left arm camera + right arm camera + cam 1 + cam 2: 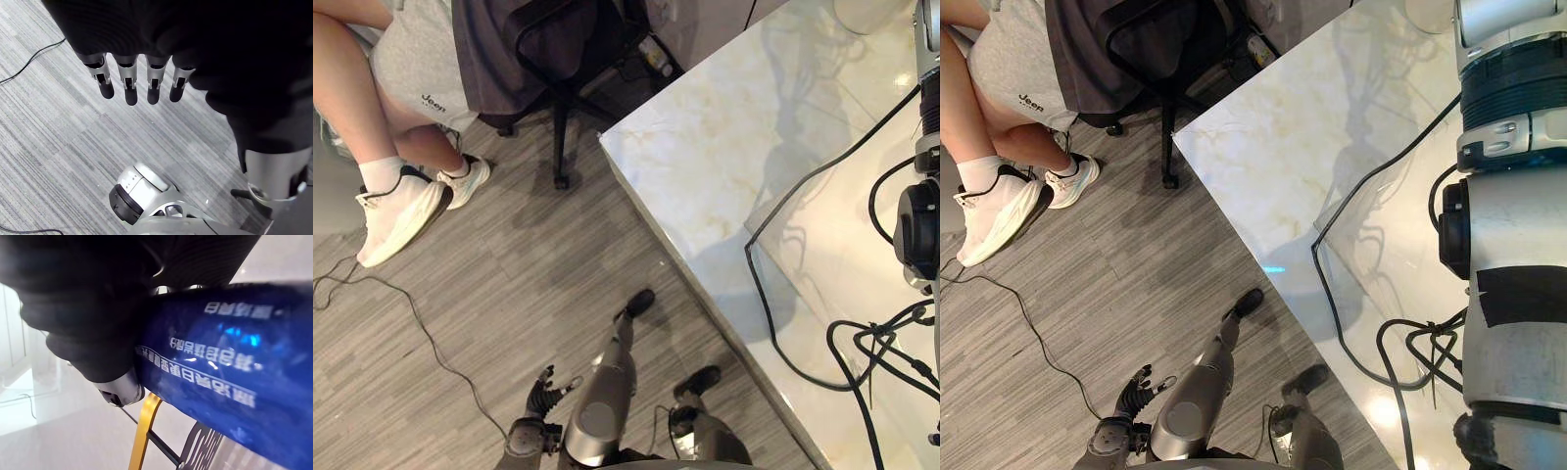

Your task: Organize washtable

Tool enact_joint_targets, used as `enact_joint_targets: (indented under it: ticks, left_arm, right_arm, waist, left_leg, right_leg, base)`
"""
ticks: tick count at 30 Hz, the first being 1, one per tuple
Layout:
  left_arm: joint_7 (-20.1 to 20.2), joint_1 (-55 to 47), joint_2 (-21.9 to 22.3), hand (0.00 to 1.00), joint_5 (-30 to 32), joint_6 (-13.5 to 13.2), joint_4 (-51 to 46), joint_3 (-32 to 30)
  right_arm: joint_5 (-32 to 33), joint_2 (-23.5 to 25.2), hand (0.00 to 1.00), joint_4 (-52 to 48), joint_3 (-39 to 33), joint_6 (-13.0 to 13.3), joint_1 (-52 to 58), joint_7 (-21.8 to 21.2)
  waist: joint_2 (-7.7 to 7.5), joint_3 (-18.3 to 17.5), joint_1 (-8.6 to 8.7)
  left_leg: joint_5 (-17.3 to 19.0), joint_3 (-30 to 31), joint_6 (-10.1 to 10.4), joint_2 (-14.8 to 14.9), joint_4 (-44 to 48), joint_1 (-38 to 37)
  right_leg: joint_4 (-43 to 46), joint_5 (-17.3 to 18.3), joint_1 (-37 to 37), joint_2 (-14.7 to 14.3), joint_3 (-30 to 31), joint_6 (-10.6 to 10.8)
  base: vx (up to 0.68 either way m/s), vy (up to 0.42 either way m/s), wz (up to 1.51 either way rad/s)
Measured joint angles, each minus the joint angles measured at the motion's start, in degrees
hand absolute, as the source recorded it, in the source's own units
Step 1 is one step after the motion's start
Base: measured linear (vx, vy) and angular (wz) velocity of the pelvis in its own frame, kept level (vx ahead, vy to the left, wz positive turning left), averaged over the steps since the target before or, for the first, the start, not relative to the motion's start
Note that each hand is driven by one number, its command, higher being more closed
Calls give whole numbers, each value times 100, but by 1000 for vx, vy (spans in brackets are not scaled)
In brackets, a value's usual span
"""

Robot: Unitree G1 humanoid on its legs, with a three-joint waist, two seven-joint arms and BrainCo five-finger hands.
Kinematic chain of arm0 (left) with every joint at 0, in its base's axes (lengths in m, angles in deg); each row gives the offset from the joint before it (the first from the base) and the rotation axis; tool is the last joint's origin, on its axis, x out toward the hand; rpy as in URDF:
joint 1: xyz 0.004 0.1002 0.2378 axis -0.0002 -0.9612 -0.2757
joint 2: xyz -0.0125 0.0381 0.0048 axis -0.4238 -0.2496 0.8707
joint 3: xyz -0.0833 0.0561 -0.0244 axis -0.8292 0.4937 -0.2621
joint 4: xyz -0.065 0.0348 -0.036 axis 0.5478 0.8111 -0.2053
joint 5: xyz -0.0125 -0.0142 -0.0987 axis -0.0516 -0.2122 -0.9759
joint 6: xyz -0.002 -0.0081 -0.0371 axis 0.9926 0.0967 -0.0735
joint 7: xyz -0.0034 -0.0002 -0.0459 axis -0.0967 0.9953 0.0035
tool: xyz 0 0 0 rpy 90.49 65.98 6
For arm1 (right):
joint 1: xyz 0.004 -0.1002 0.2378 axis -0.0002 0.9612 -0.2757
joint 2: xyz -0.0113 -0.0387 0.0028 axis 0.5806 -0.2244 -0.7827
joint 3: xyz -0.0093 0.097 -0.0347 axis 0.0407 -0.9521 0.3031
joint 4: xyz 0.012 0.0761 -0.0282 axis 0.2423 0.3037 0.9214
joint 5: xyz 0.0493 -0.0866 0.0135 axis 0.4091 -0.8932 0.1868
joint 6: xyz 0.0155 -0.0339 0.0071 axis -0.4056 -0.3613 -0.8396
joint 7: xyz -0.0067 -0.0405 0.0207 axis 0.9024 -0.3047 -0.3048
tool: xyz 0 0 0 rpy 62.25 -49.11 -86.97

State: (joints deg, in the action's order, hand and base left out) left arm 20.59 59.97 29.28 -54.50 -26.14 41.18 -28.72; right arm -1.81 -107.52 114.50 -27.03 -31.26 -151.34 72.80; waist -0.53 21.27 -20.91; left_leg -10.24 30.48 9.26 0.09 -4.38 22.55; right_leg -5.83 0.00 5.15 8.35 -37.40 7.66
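Note:
A glossy blue tube with white print [234, 372] lies in my right hand [93, 333]; the thumb [120, 389] is curled against it. Under it shows a gold wire rack with a dark metal panel [146, 431]. The right forearm rises at the right side over the marble washtable [705, 157]. Down by the floor at the lower left hangs my left hand [544, 390], its fingers [128, 85] straight and relaxed, holding nothing.
A white sink basin is set into the marble. A white round thing [871, 12] stands at the far right corner. A person in white shoes [401, 211] sits at the upper left beside a black office chair [558, 59] on grey plank floor.

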Motion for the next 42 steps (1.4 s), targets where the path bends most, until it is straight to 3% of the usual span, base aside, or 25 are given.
enact_joint_targets:
  ticks: [15,25,30,34,36,39,42]
  left_arm:
    - [-2,1,-11,0,5,10,91,8]
    - [-1,64,19,0,17,41,203,54]
    - [9,114,20,0,32,122,291,40]
    - [25,148,21,0,54,200,375,-69]
    - [22,128,9,0,97,252,447,-87]
    - [35,-33,-12,0,155,253,445,-314]
    - [118,-212,-77,0,257,261,451,-376]
  right_arm:
    - [97,14,0,-6,-115,76,191,-1]
    - [98,19,0,-17,-210,76,359,-75]
    - [77,2,0,-732,-241,65,419,-87]
    - [-244,-1,0,-1834,-249,72,686,-142]
    - [-363,-10,0,-2346,-219,87,1003,-248]
    - [-375,-25,0,-2886,-172,298,1357,-474]
    - [-358,-362,0,-3447,-171,496,1679,-589]
  waist:
    - [1,-3,133]
    - [87,-64,193]
    - [82,-68,326]
    - [-9,-133,456]
    - [-93,-398,516]
    - [-273,-636,767]
    - [-416,-934,990]
  left_leg:
    - [0,-82,0,-12,-2,-132]
    - [0,-154,0,2,-2,-230]
    - [0,-162,0,2,-2,-267]
    - [0,-345,0,31,-26,-467]
    - [1,-453,-1,77,-83,-514]
    - [5,-752,-2,125,-88,-791]
    - [11,-1062,-4,223,-94,-957]
  right_leg:
    - [4,-23,-101,35,72,19]
    - [14,-44,-153,47,156,11]
    - [12,-48,-186,51,158,14]
    - [4,-48,-304,76,297,14]
    - [-3,-49,-289,72,392,12]
    - [-3,-41,-394,82,619,0]
    - [-5,-32,-417,62,800,-23]
  base:
    - [-2,6,-1]
    - [-4,8,-3]
    - [-2,11,-1]
    - [-6,28,-15]
    - [-11,31,-29]
    - [-17,26,-36]
    - [-33,9,-49]
